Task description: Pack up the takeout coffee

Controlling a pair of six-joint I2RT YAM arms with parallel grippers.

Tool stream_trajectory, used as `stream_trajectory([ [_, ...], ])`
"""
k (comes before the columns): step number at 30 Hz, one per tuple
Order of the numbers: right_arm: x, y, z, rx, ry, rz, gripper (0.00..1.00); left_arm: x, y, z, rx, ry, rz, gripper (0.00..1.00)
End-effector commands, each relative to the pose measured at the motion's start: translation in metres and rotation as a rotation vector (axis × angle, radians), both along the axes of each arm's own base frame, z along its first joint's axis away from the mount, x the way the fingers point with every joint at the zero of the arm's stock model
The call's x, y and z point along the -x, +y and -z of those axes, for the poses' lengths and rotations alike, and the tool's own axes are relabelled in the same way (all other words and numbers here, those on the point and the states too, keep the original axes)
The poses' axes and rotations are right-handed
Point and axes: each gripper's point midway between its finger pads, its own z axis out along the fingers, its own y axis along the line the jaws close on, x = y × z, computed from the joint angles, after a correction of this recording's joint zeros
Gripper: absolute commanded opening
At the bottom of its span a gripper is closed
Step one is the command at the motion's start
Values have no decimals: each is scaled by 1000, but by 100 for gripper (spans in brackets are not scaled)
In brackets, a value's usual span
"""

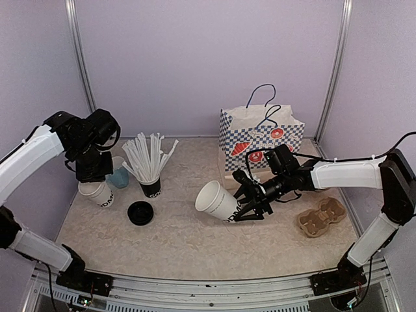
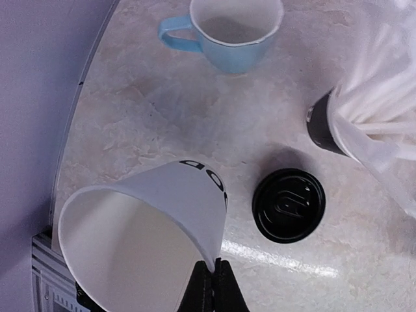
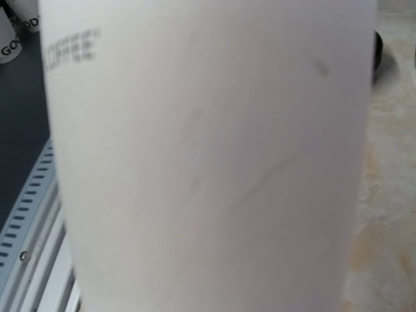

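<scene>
Top external view showed us the right tool (image 1: 246, 204) clasping one lidless paper cup (image 1: 216, 200) tilted above the table (image 1: 195, 253), the left tool (image 2: 211, 276) pinching the other paper cup (image 2: 149, 221) by its rim, likely for lidding.

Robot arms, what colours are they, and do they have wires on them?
The left arm and right arm are alike: long, rounded white tubes joined by chunky black joints. Each ends in slim black jaws. Thin black cables loop along them, and they stand on black bases.
</scene>
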Motion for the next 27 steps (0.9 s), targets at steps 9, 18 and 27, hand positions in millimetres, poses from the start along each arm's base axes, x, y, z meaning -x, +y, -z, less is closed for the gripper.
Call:
stream_trajectory([
  [9,6,-4,-15,-36,-16,-27,63,-44,62,70,-10,132,-50,0],
  [18,6,-4,-9,-23,-2,-30,63,-53,78,104,-18,228,-33,0],
  [27,6,-3,-18,-28,4,-34,63,-65,71,66,-5,147,-51,29],
])
